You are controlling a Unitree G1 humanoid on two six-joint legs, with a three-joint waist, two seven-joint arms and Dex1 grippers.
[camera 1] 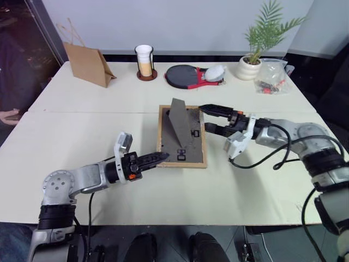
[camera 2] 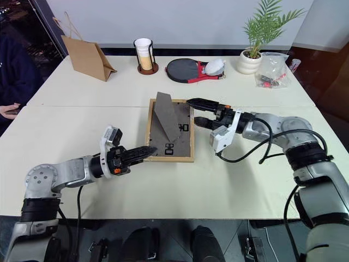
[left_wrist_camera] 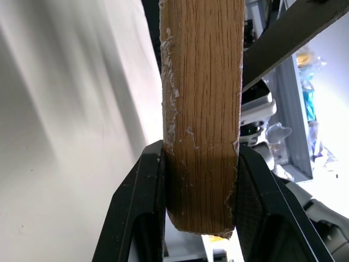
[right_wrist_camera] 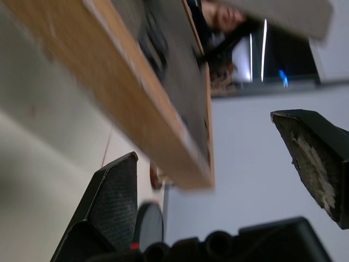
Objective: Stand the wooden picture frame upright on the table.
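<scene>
Left wrist view: wooden picture frame [left_wrist_camera: 202, 109] (clamped)

A pale wall [camera 1: 180, 22] runs along the back, far past the claws. It has a dark strip at the bottom. Off to the left claw's side there is dark glass [camera 1: 22, 49], and a person's hand [camera 1: 8, 115] rests there. A dark corner [camera 1: 327, 82] sits beyond the right claw.
</scene>
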